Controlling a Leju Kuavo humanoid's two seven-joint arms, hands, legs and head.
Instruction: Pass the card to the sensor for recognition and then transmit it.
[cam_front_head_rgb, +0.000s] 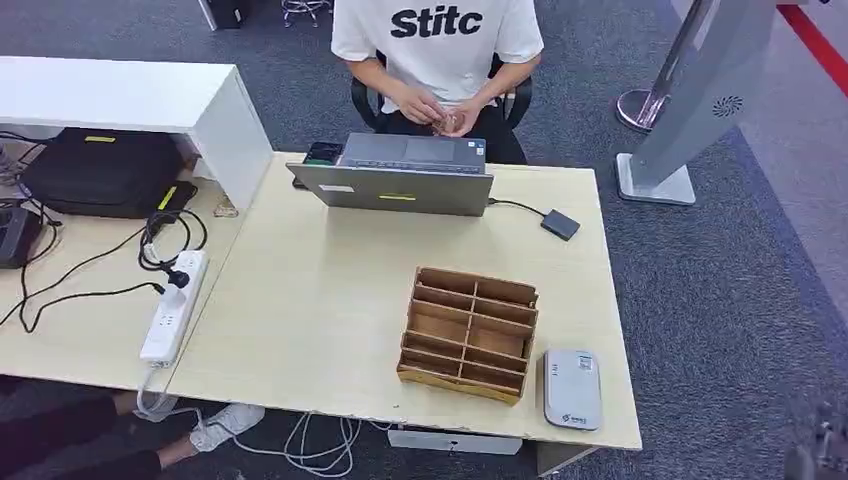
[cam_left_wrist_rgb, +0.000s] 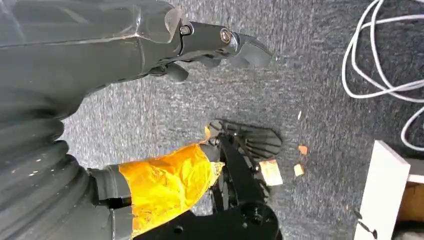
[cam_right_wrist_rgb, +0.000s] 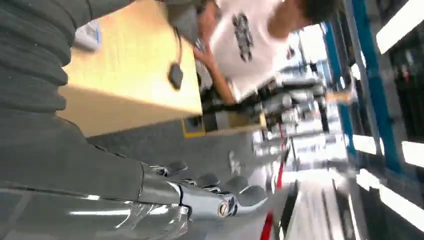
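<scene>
Both hands hang off the table holding nothing: the left hand (cam_left_wrist_rgb: 215, 42) over grey carpet with fingers loosely extended, the right hand (cam_right_wrist_rgb: 210, 192) beside the table's edge with fingers slightly apart. On the wooden table (cam_front_head_rgb: 320, 300), a brown slotted card holder (cam_front_head_rgb: 467, 333) sits just left of the grey card sensor (cam_front_head_rgb: 571, 389). A seated person (cam_front_head_rgb: 437, 50) behind the laptop (cam_front_head_rgb: 400, 178) holds something small in both hands; I cannot tell whether it is the card.

Grey sensor (cam_front_head_rgb: 571, 389) lies flat beside the organizer (cam_front_head_rgb: 467, 333).
</scene>
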